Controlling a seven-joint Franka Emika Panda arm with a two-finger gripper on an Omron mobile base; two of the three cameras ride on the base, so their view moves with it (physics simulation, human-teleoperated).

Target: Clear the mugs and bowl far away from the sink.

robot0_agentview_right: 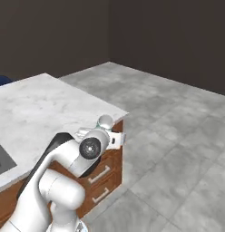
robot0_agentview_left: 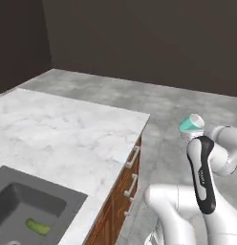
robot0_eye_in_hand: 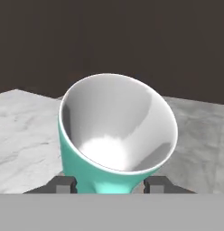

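Note:
A teal mug (robot0_eye_in_hand: pixel 114 135) with a white inside sits tilted between my gripper's (robot0_eye_in_hand: pixel 110 184) dark fingertips (robot0_eye_in_hand: pixel 64 184), its mouth turned toward the hand camera. The gripper is shut on the mug's lower body. From the left base view the teal mug (robot0_agentview_left: pixel 191 125) hangs in the air off the counter's right end, above the grey floor, at the tip of my raised arm. In the right base view its pale rim (robot0_agentview_right: pixel 105 120) peeks over the wrist. The dark grey sink (robot0_agentview_left: pixel 25 203) lies at the lower left, far from the mug. The bowl is out of view.
The marble counter (robot0_agentview_left: pixel 68 129) stretches left of the arm, with wooden drawers (robot0_agentview_left: pixel 127 179) on its end face. A green object (robot0_agentview_left: pixel 37 226) lies in the sink basin. Grey tiled floor (robot0_agentview_right: pixel 178 136) spreads to the right, with dark walls behind.

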